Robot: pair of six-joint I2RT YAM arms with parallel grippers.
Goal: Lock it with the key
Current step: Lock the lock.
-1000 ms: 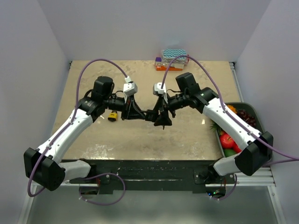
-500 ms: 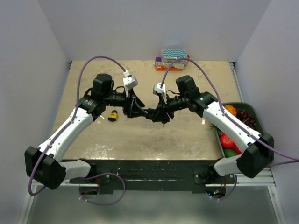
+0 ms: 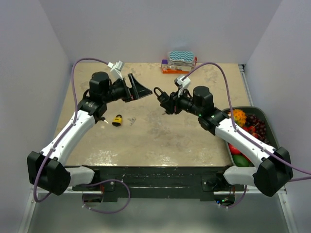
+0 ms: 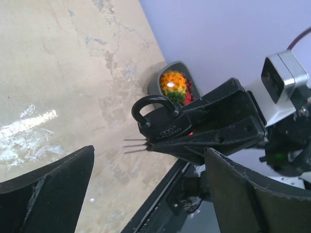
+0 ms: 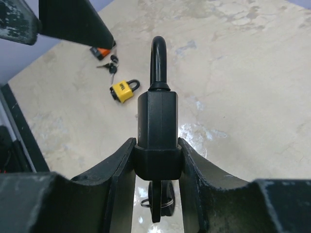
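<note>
Beige marbled tabletop (image 3: 160, 141); right gripper (image 3: 167, 103) pinches black padlock (image 5: 156, 116), key (image 5: 158, 204) hanging beneath; left gripper (image 3: 140, 89) jaws spread, empty. Risk: the ungripped key may drop out if the padlock tilts.

Overhead, two wrist close-ups; shared padlock (image 5: 156, 121)

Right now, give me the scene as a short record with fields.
Left gripper: open, empty, raised above the table
Right gripper: shut on the black padlock, gripping its body
Shackle: looks closed
Key: sticks out of the black padlock's underside
Yellow padlock: lying on the table, untouched, loose keys beside it
</note>
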